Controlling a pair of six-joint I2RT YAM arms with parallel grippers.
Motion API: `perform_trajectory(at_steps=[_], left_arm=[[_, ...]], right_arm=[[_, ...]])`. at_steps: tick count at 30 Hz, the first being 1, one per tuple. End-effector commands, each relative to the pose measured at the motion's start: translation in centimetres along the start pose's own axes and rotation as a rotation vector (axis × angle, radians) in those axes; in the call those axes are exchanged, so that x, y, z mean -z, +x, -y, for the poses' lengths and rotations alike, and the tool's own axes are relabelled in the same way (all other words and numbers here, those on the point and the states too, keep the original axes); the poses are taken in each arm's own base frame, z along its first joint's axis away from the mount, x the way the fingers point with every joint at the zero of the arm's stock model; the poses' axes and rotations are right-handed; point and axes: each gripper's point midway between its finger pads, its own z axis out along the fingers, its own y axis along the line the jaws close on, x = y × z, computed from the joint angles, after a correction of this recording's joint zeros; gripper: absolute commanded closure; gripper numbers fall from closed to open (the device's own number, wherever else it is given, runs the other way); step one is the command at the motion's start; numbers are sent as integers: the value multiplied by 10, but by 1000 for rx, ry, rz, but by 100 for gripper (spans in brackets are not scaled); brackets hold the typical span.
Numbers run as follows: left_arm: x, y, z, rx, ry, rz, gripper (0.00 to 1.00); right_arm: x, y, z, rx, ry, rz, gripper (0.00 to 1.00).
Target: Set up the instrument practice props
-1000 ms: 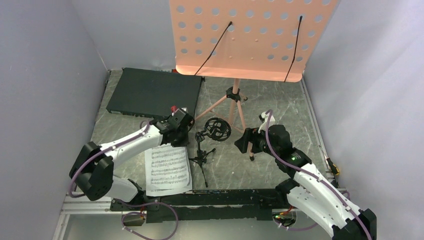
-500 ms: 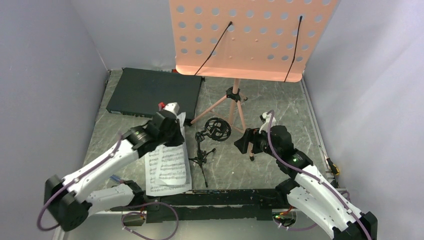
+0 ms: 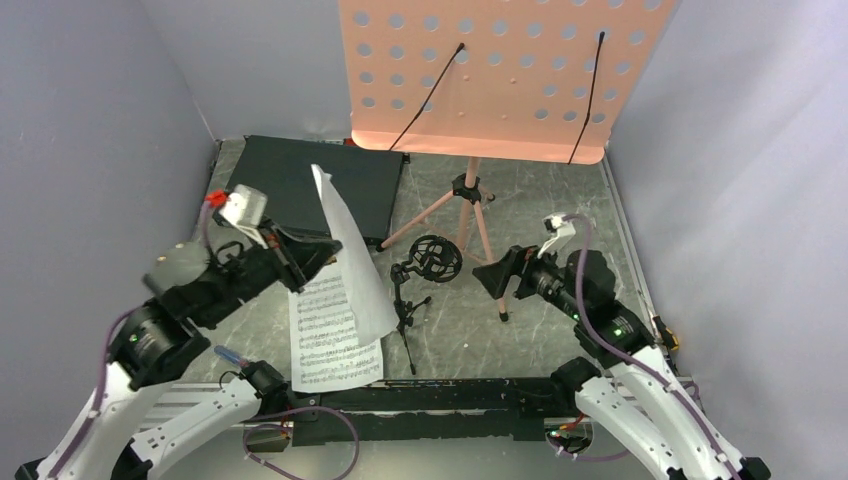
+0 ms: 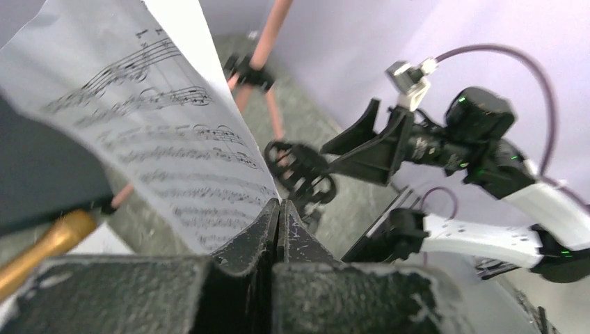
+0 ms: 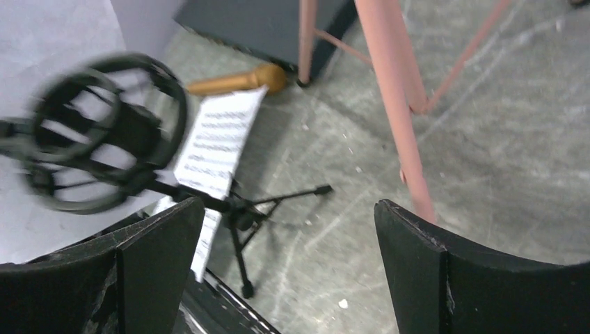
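Here, left fingers [image 4: 250, 236] clamp a curling white paper music page [image 3: 345, 260] beside the spindly black tripod mic stand [image 3: 404, 272]; right fingers [image 5: 160, 243] gape empty opposite.

I count two sheet-music pages: one raised page [image 3: 345, 260] at nine o'clock on the bench [image 3: 560, 210] and one flat page [image 3: 335, 355] at seven o'clock. One pink music stand [image 3: 500, 80] is at twelve o'clock. One black mic stand [image 3: 403, 300] with one ring mount [image 3: 436, 258] is at centre. There is one gold microphone [image 5: 236, 80] and one flat black box [image 3: 290, 185] at eleven o'clock. I have two hands: my left hand [image 4: 278, 205] and my right hand [image 5: 285, 209].
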Motion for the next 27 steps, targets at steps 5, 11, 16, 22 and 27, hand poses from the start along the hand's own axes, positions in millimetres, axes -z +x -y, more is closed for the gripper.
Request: perform_trajectory(at_steps=[5,11,16,22,27], left_arm=[[-3,-52,76,-123,302,-12,97],[-37,-51,107,-61,471,-107,97],[-62,-46,115,4,488,-132,97],[-86,-23,113,80,429,-186,97],[-99,-7,118,107,416,-227,97]], right_arm=[[42,-76,-67,-28,-196,192,0],[51,-90,-93,-53,-304,197,0],[54,-90,-113,-86,-422,184,0],[59,-88,-133,-91,-542,158,0],[60,-89,-147,-120,-637,141,0]])
